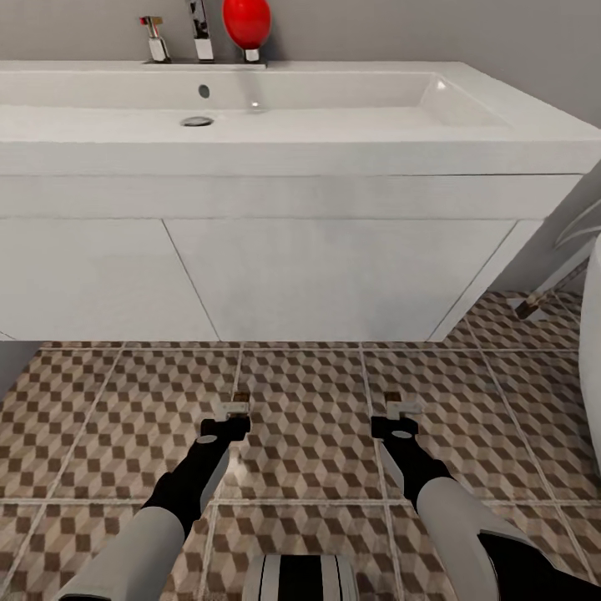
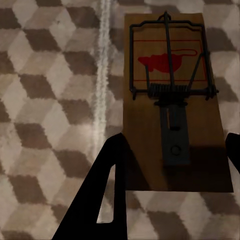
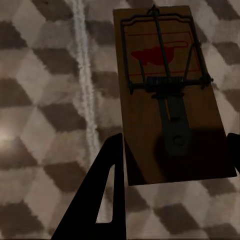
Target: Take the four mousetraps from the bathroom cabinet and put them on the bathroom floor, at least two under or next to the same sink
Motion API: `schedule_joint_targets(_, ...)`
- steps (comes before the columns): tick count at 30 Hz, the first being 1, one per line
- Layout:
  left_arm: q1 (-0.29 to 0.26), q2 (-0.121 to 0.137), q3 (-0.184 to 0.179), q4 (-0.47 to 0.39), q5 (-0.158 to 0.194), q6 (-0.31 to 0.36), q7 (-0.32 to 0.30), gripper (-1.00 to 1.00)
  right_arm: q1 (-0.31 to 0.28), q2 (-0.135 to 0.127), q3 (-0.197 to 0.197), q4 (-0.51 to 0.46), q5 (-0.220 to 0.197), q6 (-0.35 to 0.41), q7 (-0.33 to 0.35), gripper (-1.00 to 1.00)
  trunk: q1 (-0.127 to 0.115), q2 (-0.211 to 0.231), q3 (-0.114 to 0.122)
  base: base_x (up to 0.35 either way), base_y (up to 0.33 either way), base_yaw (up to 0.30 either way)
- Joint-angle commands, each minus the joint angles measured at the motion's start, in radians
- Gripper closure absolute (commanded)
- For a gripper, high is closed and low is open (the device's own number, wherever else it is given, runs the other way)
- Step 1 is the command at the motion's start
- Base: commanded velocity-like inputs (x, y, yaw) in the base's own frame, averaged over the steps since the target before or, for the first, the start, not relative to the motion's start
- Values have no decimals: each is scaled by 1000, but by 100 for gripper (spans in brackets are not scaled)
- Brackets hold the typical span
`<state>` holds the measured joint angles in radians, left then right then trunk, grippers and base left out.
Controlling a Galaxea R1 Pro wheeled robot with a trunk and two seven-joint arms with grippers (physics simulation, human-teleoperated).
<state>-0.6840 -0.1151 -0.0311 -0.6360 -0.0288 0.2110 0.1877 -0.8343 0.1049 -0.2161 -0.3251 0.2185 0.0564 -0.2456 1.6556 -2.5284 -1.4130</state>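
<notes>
Both arms reach down over the bathroom floor (image 1: 309,467) in front of the white sink (image 1: 334,154). My left gripper (image 1: 232,409) is shut on a mousetrap (image 2: 172,100), a brown wooden board with a dark wire spring and a red mouse print. One dark finger (image 2: 107,190) presses its edge. My right gripper (image 1: 402,409) is shut on another mousetrap (image 3: 167,95) in the same way, beside a finger (image 3: 107,185). Each trap hangs high over the cube-pattern tiles. The cabinet is out of view.
The white sink unit (image 1: 334,275) spans the view, with a gap beneath it. A chrome tap (image 1: 200,33) and a red object (image 1: 247,23) stand on its back rim. A white fixture (image 1: 591,351) rises at the right edge. My base (image 1: 300,580) is at the bottom.
</notes>
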Motion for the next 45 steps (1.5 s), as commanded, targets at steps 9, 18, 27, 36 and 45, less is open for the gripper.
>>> schedule_joint_targets(9, 0, 2, -4, -1, -5, 1, 9, 100, 0, 1, -6, -2, 9, 5, 1, 100, 4, -2, -36, 0, 0, 0)
schedule_joint_targets(18, 0, 3, -1, -3, -4, -6, 9, 100, 0, 1, -6, -2, 9, -8, 4, 100, 7, -4, -63, 0, 0, 0)
schedule_joint_targets(27, 0, 3, 1, -5, 1, -7, 8, 100, 0, 1, -7, -2, 9, -25, 2, 100, 7, -4, -63, 0, 0, 0)
schedule_joint_targets(36, 0, 2, 2, -4, 4, -7, 8, 100, 0, 1, -8, -2, 9, -27, 0, 100, 7, -4, -63, 0, 0, 0)
schedule_joint_targets(45, 0, 2, 4, -4, 4, -12, 9, 100, 0, 1, -8, -2, 10, -27, 0, 100, 7, -4, -63, 190, 0, 0)
